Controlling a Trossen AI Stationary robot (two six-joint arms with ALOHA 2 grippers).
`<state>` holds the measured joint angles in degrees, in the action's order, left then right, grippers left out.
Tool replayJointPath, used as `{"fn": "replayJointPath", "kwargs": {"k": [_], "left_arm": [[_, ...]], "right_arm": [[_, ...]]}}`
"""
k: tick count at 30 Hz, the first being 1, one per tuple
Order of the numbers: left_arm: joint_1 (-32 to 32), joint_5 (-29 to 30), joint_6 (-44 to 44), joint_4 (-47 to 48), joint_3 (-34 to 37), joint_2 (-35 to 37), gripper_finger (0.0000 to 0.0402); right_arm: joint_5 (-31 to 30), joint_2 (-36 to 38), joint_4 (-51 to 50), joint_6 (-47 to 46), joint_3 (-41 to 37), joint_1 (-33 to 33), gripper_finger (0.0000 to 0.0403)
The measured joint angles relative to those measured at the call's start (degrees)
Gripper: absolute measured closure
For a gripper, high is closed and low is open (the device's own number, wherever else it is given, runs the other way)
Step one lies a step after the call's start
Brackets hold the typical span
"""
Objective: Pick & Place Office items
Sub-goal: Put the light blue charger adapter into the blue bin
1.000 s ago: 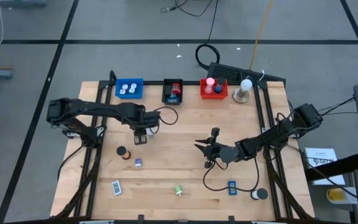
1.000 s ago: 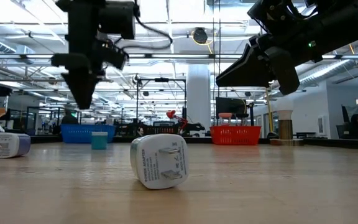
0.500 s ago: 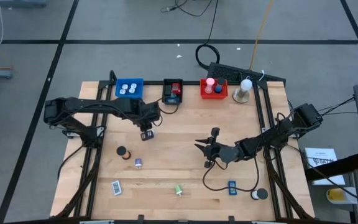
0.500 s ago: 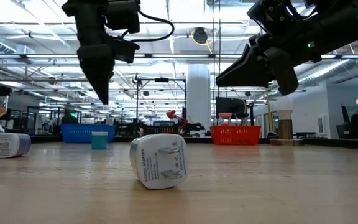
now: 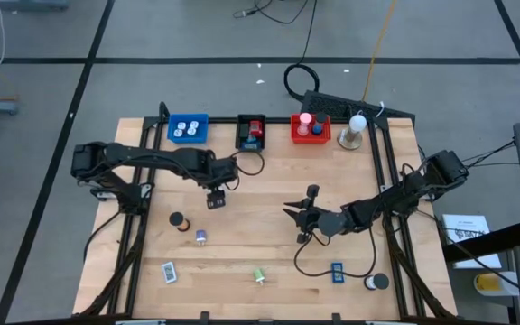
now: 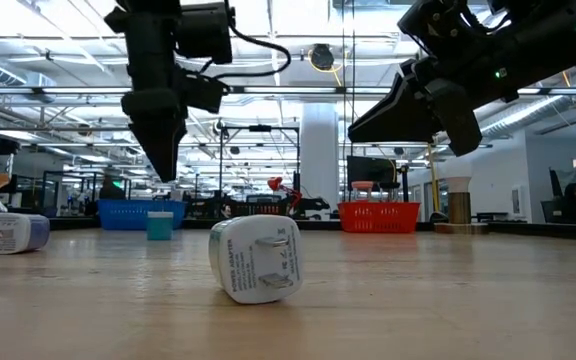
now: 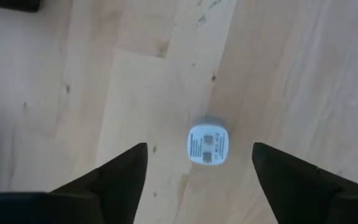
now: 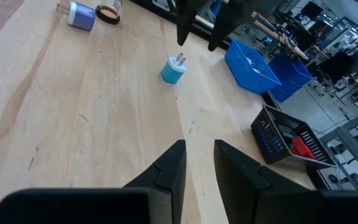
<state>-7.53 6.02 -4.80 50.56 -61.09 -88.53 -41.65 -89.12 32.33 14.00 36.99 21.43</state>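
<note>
Left wrist view: the left gripper [image 7: 197,180] is spread open directly above a small teal plug adapter [image 7: 207,144] on the wooden worktop [image 7: 291,74], apparently for grasping; the right gripper [image 8: 197,165] is held nearly closed, empty.

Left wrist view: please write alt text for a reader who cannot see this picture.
A small white plug adapter with a printed label lies on the light wooden table, seen from above between the left gripper and its two open dark fingers. The fingers do not touch it.

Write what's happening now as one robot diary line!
left hand: open over charger | charger: on table | right hand: waiting mid-table
</note>
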Motion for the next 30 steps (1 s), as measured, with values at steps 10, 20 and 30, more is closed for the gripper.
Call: {"fn": "replayJointPath", "kwargs": {"k": [10, 20, 30], "left_arm": [[0.3, 0.4, 1.3, -1.0, 0.0, -4.9, 0.0107], [0.5, 0.5, 2.6, -1.2, 0.0, -8.4, 0.0116], [0.5, 1.0, 1.2, -1.9, 2.2, -8.6, 0.0186]], "right_arm": [[0.0, 0.0, -0.6, -0.3, 0.0, 0.0, 0.0330], [3.0, 0.0, -0.5, -0.9, 0.0, 0.0, 0.0330], [3.0, 0.0, -0.5, -0.9, 0.0, 0.0, 0.0330]]}}
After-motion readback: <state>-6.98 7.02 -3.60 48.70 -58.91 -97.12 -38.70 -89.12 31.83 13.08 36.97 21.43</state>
